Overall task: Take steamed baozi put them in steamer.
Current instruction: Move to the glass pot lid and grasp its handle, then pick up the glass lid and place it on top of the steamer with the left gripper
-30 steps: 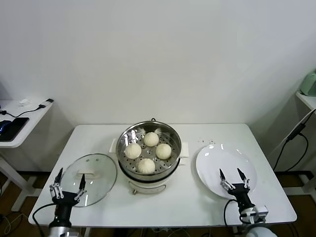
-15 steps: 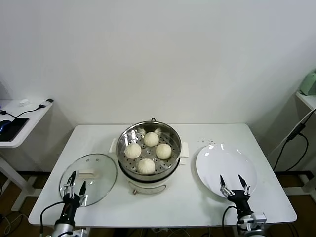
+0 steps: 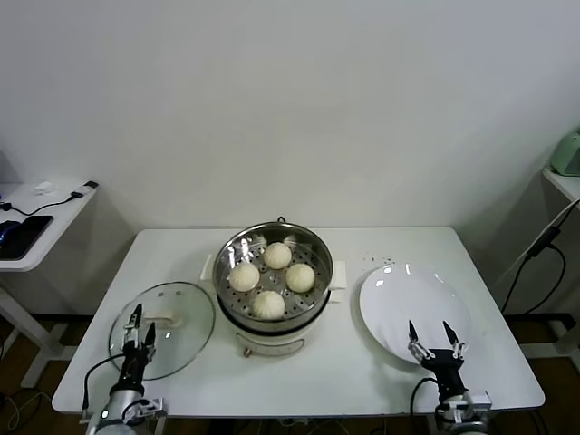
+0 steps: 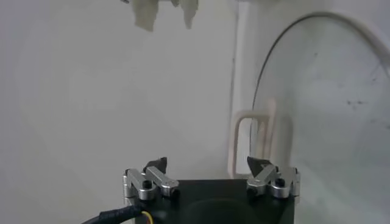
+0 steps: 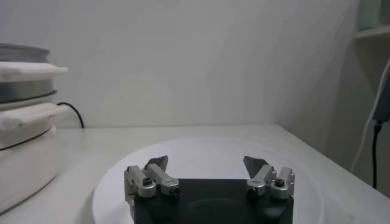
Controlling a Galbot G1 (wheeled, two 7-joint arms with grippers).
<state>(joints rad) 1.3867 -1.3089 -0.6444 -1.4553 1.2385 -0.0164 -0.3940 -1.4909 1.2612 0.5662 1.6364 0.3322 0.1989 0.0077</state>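
You have four pale cream buns [image 3: 271, 279] on a shiny silver steamer [image 3: 273, 275] tray dotted with holes, over a white base. The plate [image 3: 413, 313] is plain white, the lid [image 3: 163, 329] clear glass, the table [image 3: 299, 376] white, both grippers black.

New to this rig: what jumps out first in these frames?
The shiny steamer at the middle of the table, with four pale baozi sitting on its holed tray. On either side of it lie a glass lid on the left and a bare white plate on the right. The left gripper and right gripper sit low at the near edge, fingers open and holding nothing.
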